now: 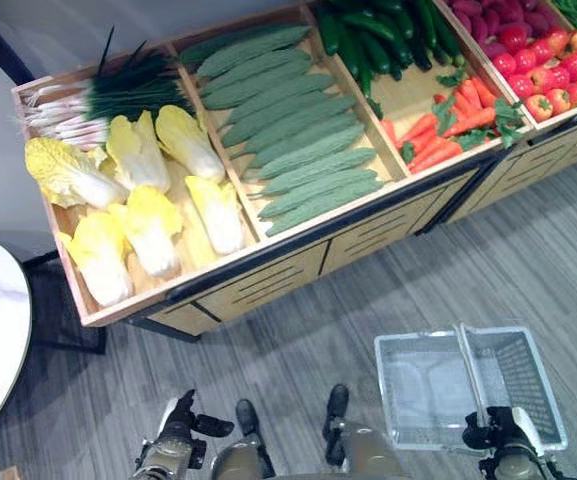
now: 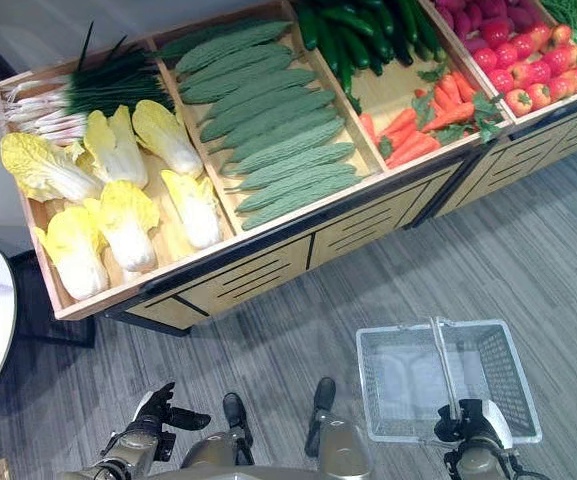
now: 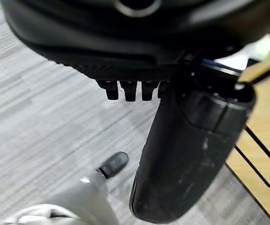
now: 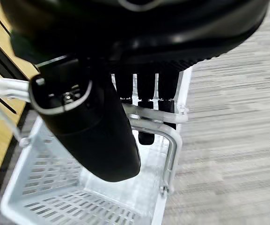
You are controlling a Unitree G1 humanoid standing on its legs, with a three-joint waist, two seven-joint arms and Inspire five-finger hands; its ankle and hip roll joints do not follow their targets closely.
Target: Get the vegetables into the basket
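Right robot hand [image 4: 139, 93] curled round handle [image 4: 156, 123] of grey basket [image 2: 503, 375], vegetables [image 1: 298, 130] well ahead; left robot hand [image 3: 130, 89] relaxed, holding nothing.

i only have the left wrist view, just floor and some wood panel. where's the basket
Observer: The basket is held by the right robot hand, fingers curled round its handle.
Operator: anything in it yet
Observer: No, its mesh bottom is bare.
Operator: what's closest to my left side
Observer: Napa cabbages, in the leftmost compartment of the wooden stand, ahead of the left robot hand; bitter gourds fill the next compartment to the right.
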